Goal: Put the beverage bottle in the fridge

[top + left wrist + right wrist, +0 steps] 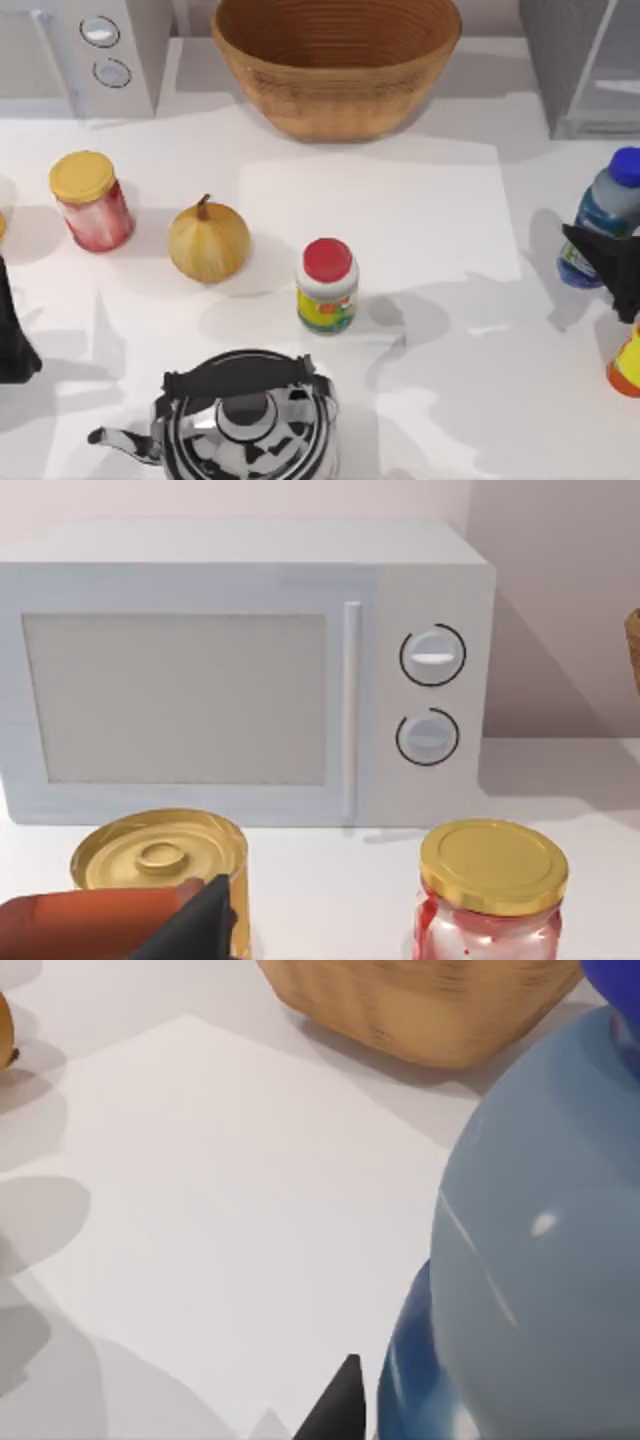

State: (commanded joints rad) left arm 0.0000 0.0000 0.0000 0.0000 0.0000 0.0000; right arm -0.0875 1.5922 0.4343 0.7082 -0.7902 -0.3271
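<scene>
So far nothing is delivered: the beverage bottle [606, 218] stands upright on the table [420, 230] at its right edge, in front of the fridge [585, 65]. Grasping, lifting and placing all remain. My right claw [612, 268] sits against the bottle's lower side; whether it is spread or pinching, I cannot tell. My left arm rests at the table's left edge.

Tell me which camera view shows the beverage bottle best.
The top view: the beverage bottle stands whole at the table's right edge, blue cap and label visible, with the right gripper at its side. The right wrist view has just its bluish wall up close. The left wrist view faces the microwave.
</scene>
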